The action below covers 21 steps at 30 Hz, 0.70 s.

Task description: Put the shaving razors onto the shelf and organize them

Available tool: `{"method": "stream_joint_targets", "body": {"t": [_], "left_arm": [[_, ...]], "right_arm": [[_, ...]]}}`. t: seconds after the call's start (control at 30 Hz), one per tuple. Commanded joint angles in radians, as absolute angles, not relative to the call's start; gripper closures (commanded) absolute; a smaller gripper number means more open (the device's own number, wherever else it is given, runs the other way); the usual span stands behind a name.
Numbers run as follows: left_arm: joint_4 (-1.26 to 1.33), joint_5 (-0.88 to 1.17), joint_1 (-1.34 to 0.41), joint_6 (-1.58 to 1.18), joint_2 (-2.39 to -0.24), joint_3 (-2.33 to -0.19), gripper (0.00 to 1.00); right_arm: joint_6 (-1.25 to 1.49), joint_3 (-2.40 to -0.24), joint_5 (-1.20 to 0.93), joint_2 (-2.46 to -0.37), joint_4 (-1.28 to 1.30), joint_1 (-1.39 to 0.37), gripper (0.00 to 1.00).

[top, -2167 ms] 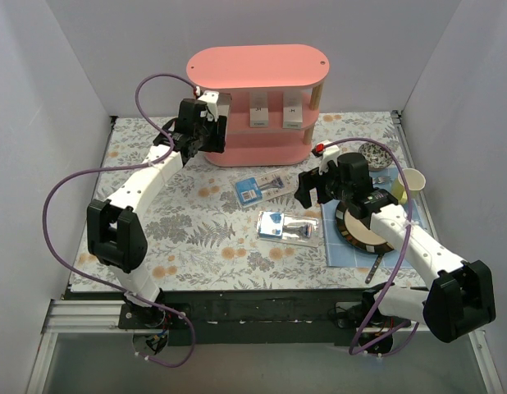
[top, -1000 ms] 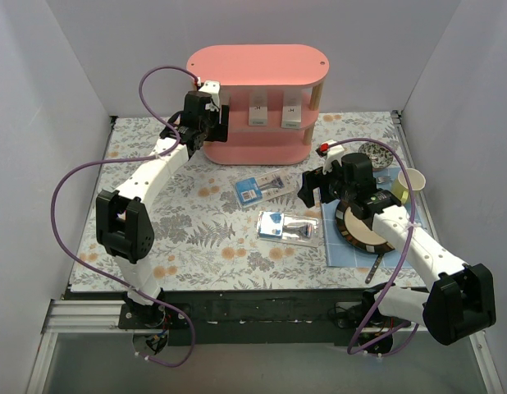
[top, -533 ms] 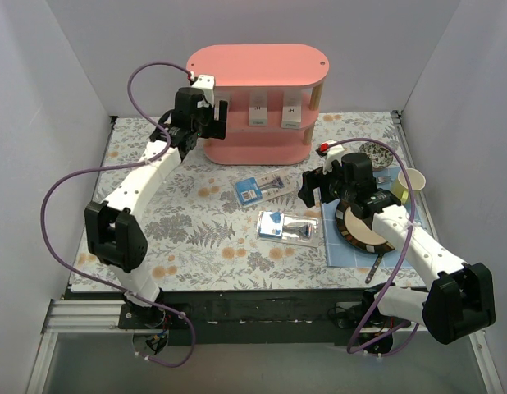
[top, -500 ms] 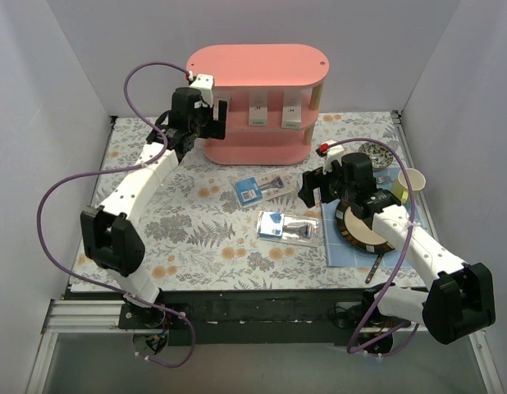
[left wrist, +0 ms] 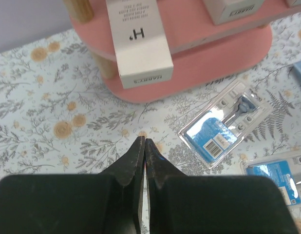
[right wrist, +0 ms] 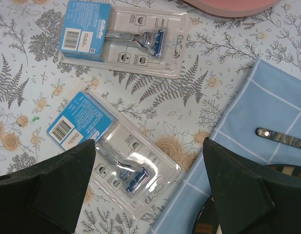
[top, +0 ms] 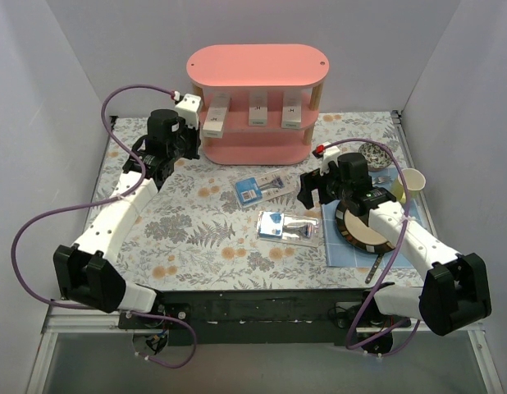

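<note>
Here, at the top centre of the overhead view, stands the pink three-tier shelf [top: 255, 66] with three white Harry's boxes on its middle tier. The left box [top: 215, 118] lies skewed, its near end jutting past the tier's edge. The middle box [top: 258, 109] and the right box [top: 292, 108] sit squarer to the edge.

The left gripper [top: 191, 135] is just left of the shelf, apart from the left box. In the left wrist view its fingers are pressed tip to tip and grip nothing, the pair meeting low in the frame [left wrist: 143, 142] over the floral tablecloth [left wrist: 53, 126], while the left box [left wrist: 138, 41] overhangs the tier above them.

Two Gillette blister packs lie flat on the cloth in mid-frame: the upper pack [top: 260, 186] nearer the shelf, the lower pack [top: 289, 226] below it and apart from it. The right gripper [top: 311, 187] hangs just right of the upper pack. Its wrist view shows the fingers spread wide at the bottom corners [right wrist: 148, 146], empty, with the lower pack [right wrist: 114, 151] under the gap and the upper pack [right wrist: 123, 39] at the top of the frame.

On the right lie a blue checked cloth [top: 344, 250], a dark plate [top: 360, 238], a patterned bowl [top: 372, 153] and a yellow paper cup [top: 411, 182].
</note>
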State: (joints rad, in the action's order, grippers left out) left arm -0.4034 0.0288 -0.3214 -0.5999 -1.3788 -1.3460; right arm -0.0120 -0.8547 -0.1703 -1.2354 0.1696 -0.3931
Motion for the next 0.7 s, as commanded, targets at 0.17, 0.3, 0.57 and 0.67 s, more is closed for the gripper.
{"method": "stream_joint_targets", "body": {"t": [0.17, 0.3, 0.57, 0.67], "left_arm": [[-0.325, 0.064, -0.304, -0.569, -1.456, -1.312, 1.00], [-0.284, 0.080, -0.304, -0.565, -1.497, -1.327, 1.00], [-0.239, 0.120, -0.304, -0.563, -1.592, -1.382, 1.00], [-0.230, 0.121, -0.304, -0.561, -1.620, -1.402, 1.00]], "right_arm": [[-0.035, -0.897, -0.169, -1.215, 0.160, -0.390, 0.02], [-0.046, -0.891, -0.160, -1.209, 0.166, -0.390, 0.02], [-0.057, -0.903, -0.153, -1.227, 0.166, -0.385, 0.02], [-0.058, -0.910, -0.152, -1.238, 0.166, -0.384, 0.02]]}}
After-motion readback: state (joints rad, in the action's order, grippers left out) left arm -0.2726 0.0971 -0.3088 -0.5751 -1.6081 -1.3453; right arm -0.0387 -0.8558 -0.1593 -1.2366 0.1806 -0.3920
